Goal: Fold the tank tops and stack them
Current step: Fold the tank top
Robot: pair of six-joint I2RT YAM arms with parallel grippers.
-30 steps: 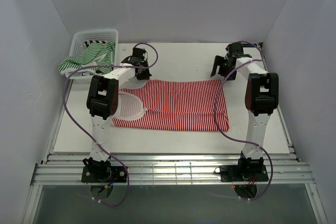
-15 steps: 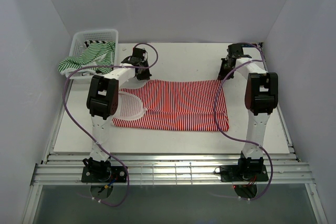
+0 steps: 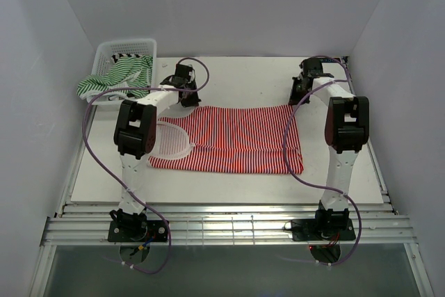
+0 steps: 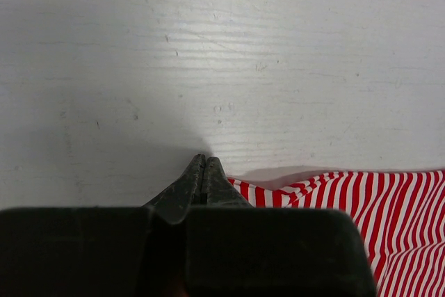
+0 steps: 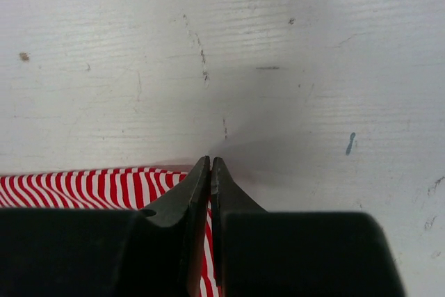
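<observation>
Tabletop (image 3: 243, 78): white, scuffed, carries all items below.

1. Red top (image 3: 236, 140): thin red/white stripes. Spread flat at centre, long side running L-R. White-edged opening at its L end, beside L arm. Near-R corner slightly rumpled.

2. Green top (image 3: 118, 74): thin green/white stripes, bunched. Draped over L rim of basket (image 3: 104, 50), part inside, part spilling out toward L wall.

3. Black top (image 3: 129, 54): broad black/white stripes. Inside basket, behind green top; only a small strip shows.

4. Basket: white plastic mesh, far-L corner of tabletop.

5. Left hand (image 3: 185, 99): low at far-L corner of red top. Wrist view: fingers (image 4: 189, 187) pressed together, no gap. Cloth edge rises off tabletop to meet R finger, shadow under it; looks nipped there.

6. Right hand (image 3: 297, 97): low at far-R corner of red top. Wrist view: fingers (image 5: 193, 196) closed to a hairline slit, red stripes showing in slit, cloth running off to L. Clamped on that corner.

Both arms reach forward, one on each side of the red top.
</observation>
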